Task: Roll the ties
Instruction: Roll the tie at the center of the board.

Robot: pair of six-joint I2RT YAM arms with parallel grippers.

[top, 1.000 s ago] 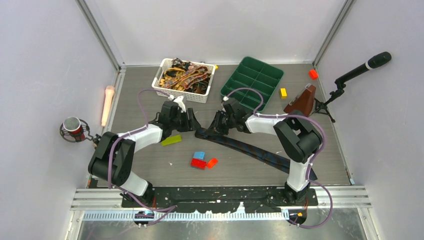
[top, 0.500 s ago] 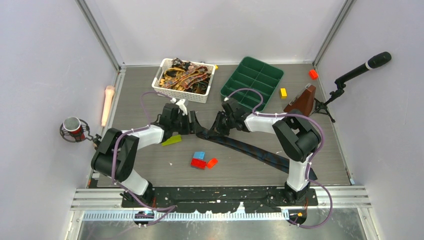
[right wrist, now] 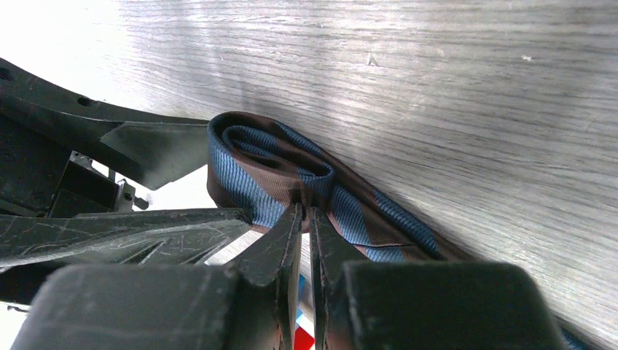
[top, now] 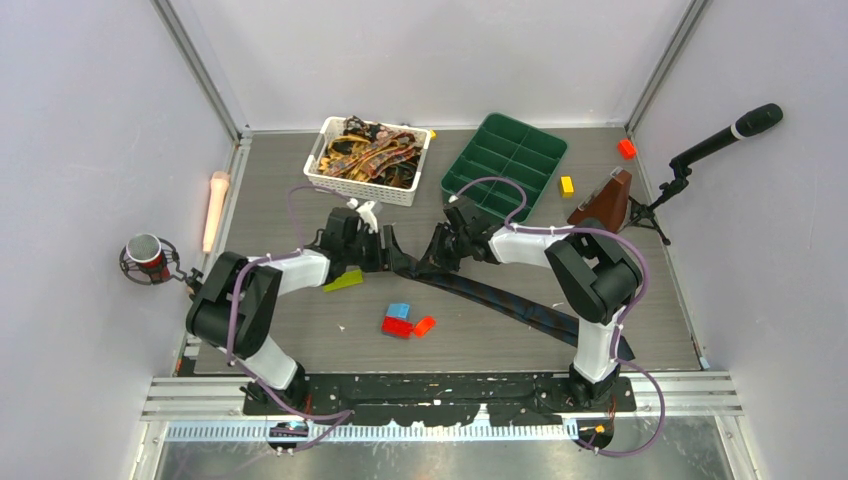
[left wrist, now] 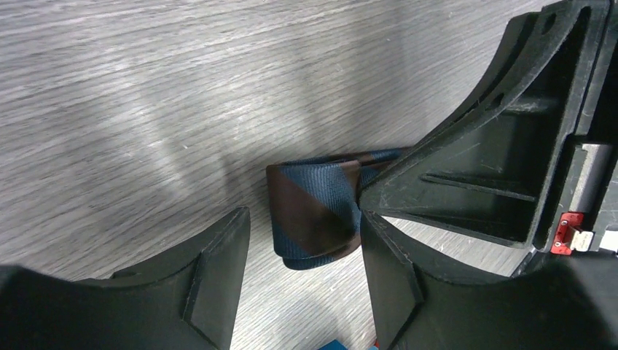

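- Tie (top: 500, 297), navy with brown stripes, lies slantwise on the table (top: 280, 220), running from the middle toward the right arm's base.
- Its middle end is curled into a loose loop between the two grippers.
- The right gripper (right wrist: 304, 211) pinches a layer of that loop, jaws nearly together.
- The left gripper (left wrist: 299, 219) straddles the loop, jaws apart, holding nothing.
- More ties (top: 368, 152) fill the basket (top: 362, 190) behind.

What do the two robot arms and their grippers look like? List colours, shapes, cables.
The left arm and right arm have white tubular links, bulky black joints and a looping purple cable each. The left gripper and right gripper are matte black plastic with wedge-shaped, ribbed fingers.
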